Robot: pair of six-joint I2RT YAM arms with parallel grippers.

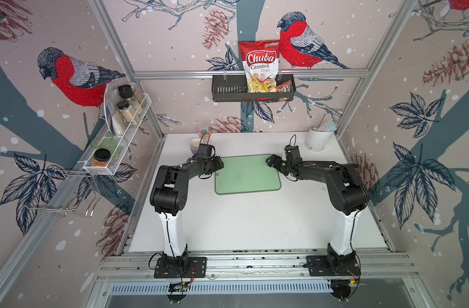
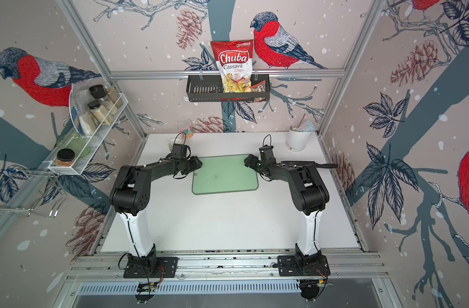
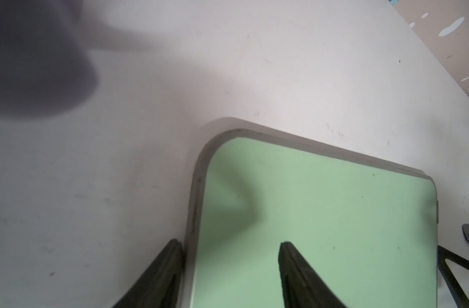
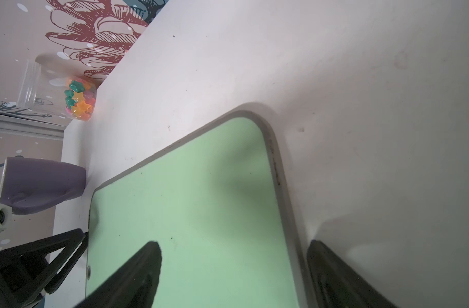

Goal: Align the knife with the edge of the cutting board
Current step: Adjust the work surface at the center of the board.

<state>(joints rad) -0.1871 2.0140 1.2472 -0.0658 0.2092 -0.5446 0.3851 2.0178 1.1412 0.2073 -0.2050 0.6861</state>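
Table holds the cutting board centrally. Knife lies right of it, long axis left-to-right, partly hidden by the right arm. Right claw, nearer, and left claw gape empty over the board's far corners.

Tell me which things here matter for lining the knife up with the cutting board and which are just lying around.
Job: knife, cutting board.
Lying about: chips bag, purple cup, clear cup of stars, white pot, spice jars.

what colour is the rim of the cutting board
Grey, around the pale-green cutting board; clearest in the right wrist view.
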